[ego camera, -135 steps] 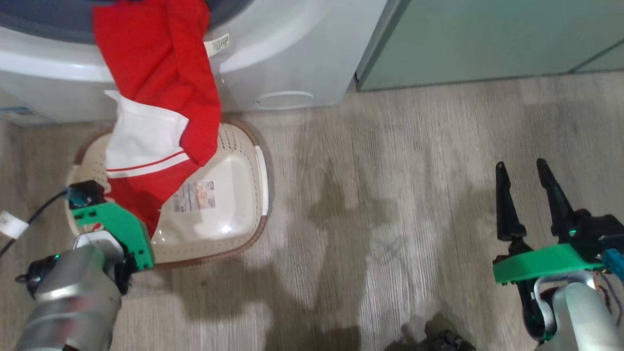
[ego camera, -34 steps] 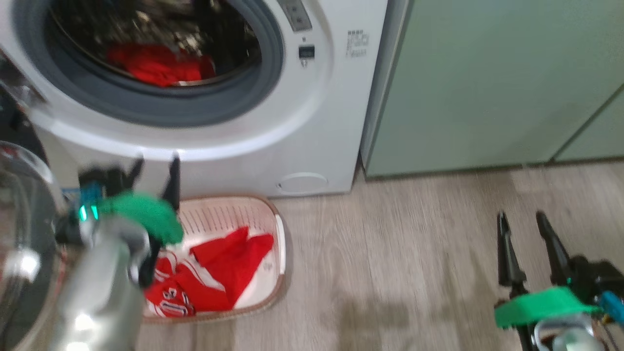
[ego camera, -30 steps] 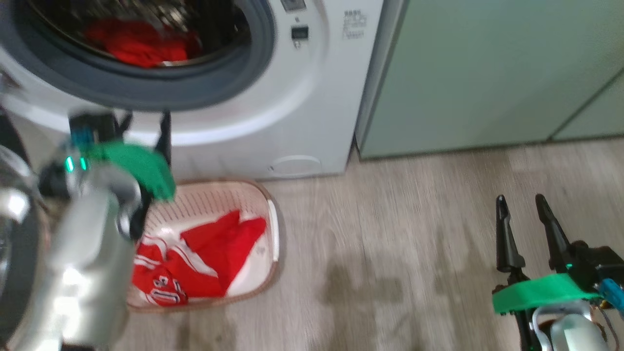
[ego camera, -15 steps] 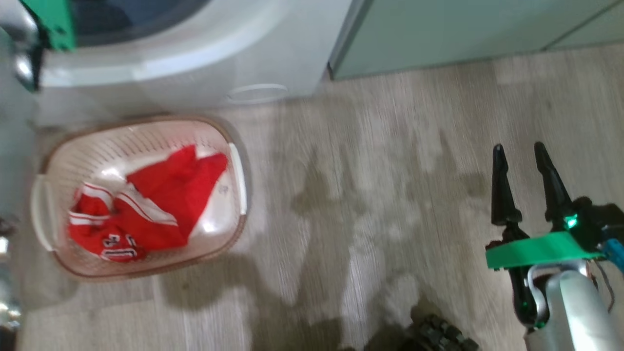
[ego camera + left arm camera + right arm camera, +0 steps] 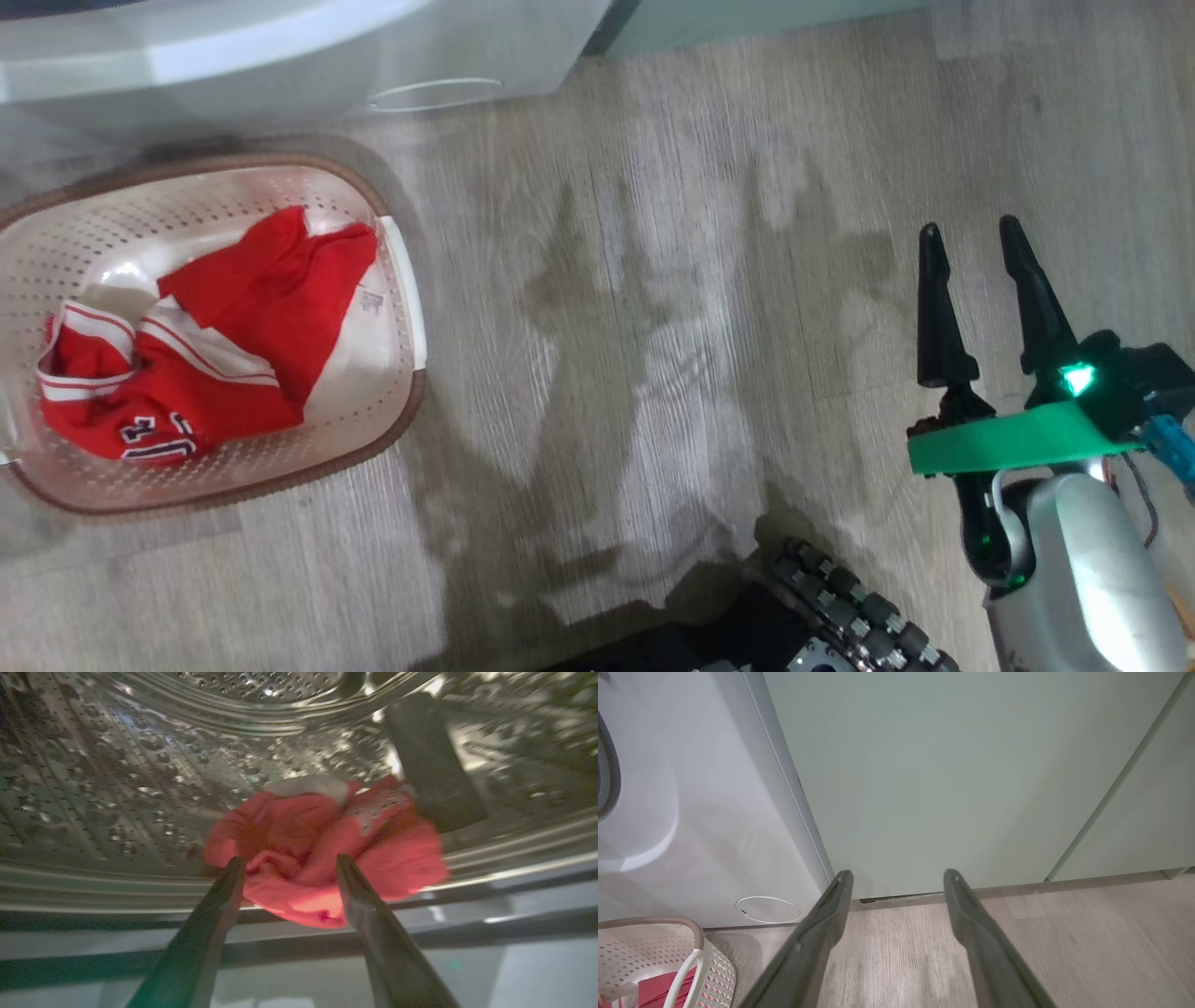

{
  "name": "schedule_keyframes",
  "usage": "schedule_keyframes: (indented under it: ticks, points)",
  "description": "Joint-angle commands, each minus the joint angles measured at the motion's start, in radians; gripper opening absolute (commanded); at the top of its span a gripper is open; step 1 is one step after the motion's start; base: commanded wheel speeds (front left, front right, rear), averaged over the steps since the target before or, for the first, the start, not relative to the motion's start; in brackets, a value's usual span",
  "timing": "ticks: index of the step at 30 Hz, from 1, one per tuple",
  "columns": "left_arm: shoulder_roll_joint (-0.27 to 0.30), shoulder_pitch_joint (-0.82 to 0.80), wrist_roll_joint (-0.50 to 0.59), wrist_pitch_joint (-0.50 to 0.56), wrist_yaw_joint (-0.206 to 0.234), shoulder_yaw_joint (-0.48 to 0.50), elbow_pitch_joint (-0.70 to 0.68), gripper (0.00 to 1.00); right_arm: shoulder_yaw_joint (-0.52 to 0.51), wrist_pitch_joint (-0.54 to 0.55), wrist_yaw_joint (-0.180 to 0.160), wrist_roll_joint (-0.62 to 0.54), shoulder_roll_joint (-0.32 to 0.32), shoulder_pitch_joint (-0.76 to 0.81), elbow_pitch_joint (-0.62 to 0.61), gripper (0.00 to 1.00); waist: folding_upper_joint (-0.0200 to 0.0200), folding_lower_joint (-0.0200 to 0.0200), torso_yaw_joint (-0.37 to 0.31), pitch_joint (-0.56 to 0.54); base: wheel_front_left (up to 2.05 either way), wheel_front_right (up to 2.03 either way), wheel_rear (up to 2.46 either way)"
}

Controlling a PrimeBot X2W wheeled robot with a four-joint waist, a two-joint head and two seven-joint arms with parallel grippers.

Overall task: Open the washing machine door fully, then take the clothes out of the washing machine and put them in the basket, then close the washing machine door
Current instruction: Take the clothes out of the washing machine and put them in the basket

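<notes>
In the left wrist view my left gripper is open at the mouth of the washing machine's steel drum. Its fingertips sit just short of a crumpled red garment lying on the drum floor, and nothing is held. More red clothes with white stripes lie in the cream basket on the floor, below the washing machine. My right gripper hangs open and empty over the floor at the right, and in its own wrist view the right gripper faces a cabinet. The washing machine door is out of view.
Pale green cabinets stand right of the washing machine, whose small round cover is near the floor. The basket sits close against the machine's front. My base's wheel shows at the bottom of the head view.
The head camera has tilted down, so the drum opening has left its view. My left arm rose from over the basket to the drum mouth. The right gripper stayed open.
</notes>
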Motion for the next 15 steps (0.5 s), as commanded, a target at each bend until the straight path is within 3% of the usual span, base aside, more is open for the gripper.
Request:
schedule_keyframes:
  ticks: [1, 7, 13, 14, 15]
  points:
    - [0.057, -0.054, 0.022, 0.010, 0.013, -0.007, -0.010, 1.00, 0.023, -0.006, 0.007, 0.010, 0.001, 0.003, -0.031, 1.00, 0.0000, -0.0001, -0.010, 0.016, 0.00, 0.00, 0.00]
    - [0.093, -0.119, 0.075, 0.065, 0.019, -0.066, 0.067, 1.00, 0.045, -0.006, 0.007, 0.026, 0.001, -0.011, -0.037, 1.00, 0.0000, -0.0001, -0.033, 0.059, 0.00, 0.00, 0.00]
    - [0.073, -0.107, 0.089, 0.121, 0.047, -0.095, 0.090, 1.00, 0.045, -0.006, 0.007, 0.031, 0.001, -0.009, -0.041, 1.00, 0.0000, -0.0001, -0.039, 0.077, 0.00, 0.00, 0.00]
    - [0.067, -0.104, 0.085, 0.126, 0.048, -0.096, 0.092, 0.85, 0.044, -0.006, 0.007, 0.031, 0.001, -0.008, -0.041, 1.00, 0.0000, -0.0001, -0.039, 0.079, 0.00, 0.00, 0.00]
    - [0.062, -0.101, 0.083, 0.128, 0.052, -0.097, 0.092, 0.45, 0.043, -0.006, 0.007, 0.031, 0.001, -0.008, -0.042, 1.00, 0.0000, -0.0001, -0.039, 0.080, 0.00, 0.00, 0.00]
